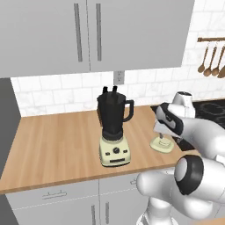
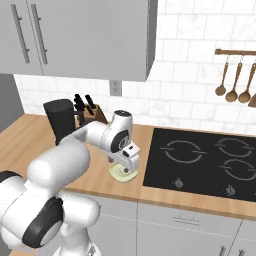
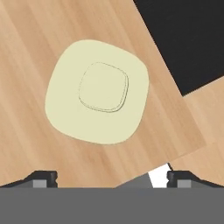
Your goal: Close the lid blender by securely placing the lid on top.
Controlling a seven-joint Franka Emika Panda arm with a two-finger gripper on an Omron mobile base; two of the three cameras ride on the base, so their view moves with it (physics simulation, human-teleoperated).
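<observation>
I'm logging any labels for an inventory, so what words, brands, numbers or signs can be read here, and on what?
None can be read.
The blender: a black dial and a dark slot on its cream base, no lettering.
The lid: plain, no marking.
The cooktop: ring outlines and small knobs, no legible symbols.
The wall outlet: too small to show any text.

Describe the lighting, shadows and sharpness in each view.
Left base view: even light, the blender jar nearly black with little detail. Right base view: flat light, faint gloss on the cooktop. Hand view: the lid sharp, almost shadowless on the counter.
</observation>
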